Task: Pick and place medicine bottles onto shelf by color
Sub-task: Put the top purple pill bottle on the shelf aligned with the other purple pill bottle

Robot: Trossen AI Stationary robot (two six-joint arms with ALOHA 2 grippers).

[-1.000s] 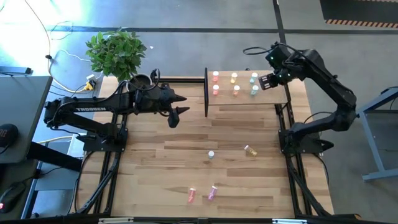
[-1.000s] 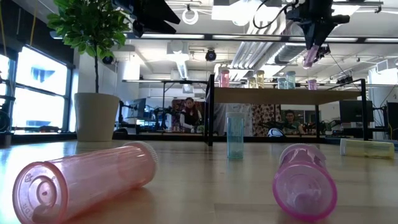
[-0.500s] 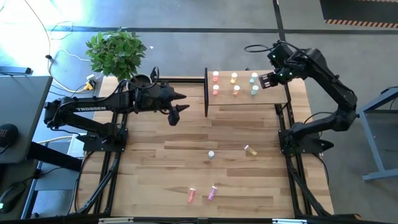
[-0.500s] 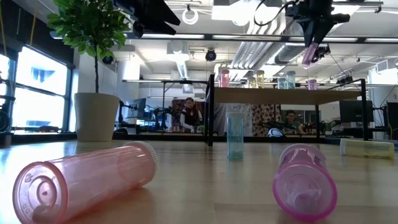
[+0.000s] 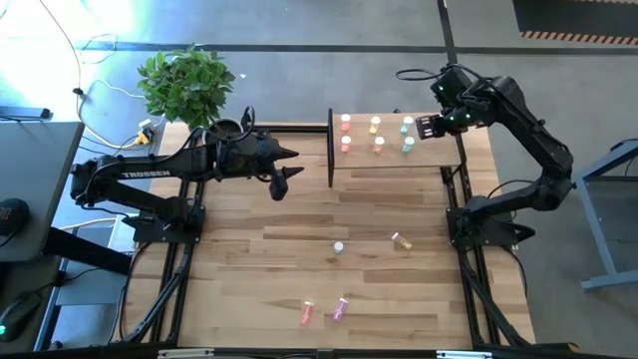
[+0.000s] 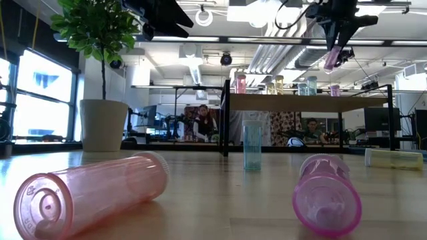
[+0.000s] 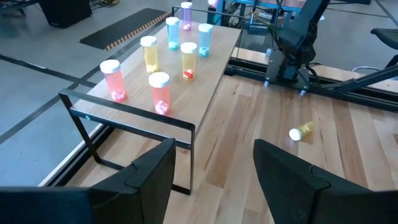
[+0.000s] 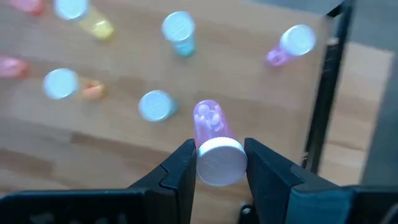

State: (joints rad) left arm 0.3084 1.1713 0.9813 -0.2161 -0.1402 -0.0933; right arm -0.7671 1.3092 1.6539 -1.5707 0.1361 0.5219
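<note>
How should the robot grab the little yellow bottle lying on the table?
Probably across the middle of its round body, coming straight down from above. The yellow bottle lies on its side on the table, with open wood around it, so the fingers can close on its two long sides.

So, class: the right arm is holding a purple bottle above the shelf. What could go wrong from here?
1. The right gripper holds the purple bottle only near its cap, so it might tilt or slip when lowered.
2. The shelf already carries seven upright bottles close together; the descending bottle could topple the purple bottle already standing there.
3. The free spot lies near the shelf's end frame, so a bottle released off-target might roll off.
</note>
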